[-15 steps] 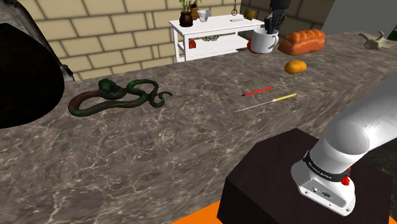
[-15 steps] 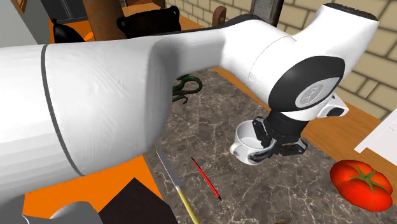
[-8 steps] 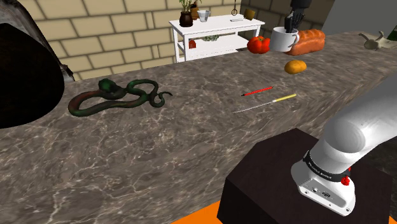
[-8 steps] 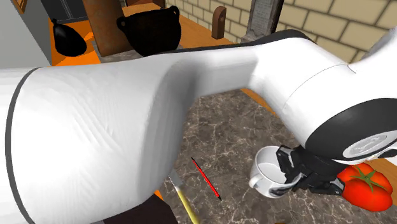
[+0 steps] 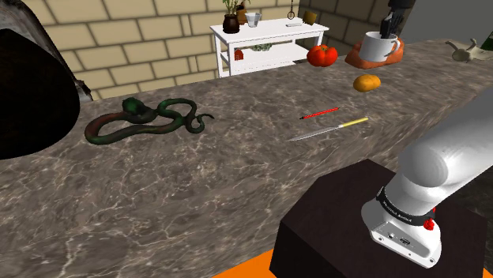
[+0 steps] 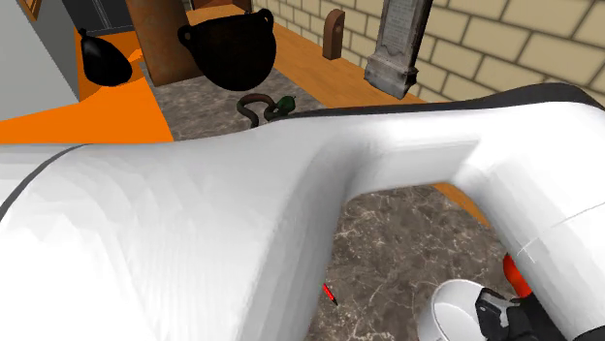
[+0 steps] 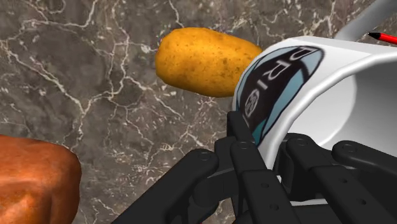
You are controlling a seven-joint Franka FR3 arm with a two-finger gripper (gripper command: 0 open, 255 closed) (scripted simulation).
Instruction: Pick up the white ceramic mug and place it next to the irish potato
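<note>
The gripper point(image 5: 389, 24) pinches the mug point(image 5: 378, 46) by its wall. Shoulder view: mug at one o'clock from the potato point(image 5: 366, 82).

On the wall of the white mug point(image 7: 347, 102), a dark oval emblem point(image 7: 280, 79) with a pale blue rim carries pale capitals, of which "PRI" is legible. A small round sign point(image 7: 254, 100) below them cannot be made out. The dark band point(image 5: 404, 207) on the arm carries white lettering too small to read.
</note>
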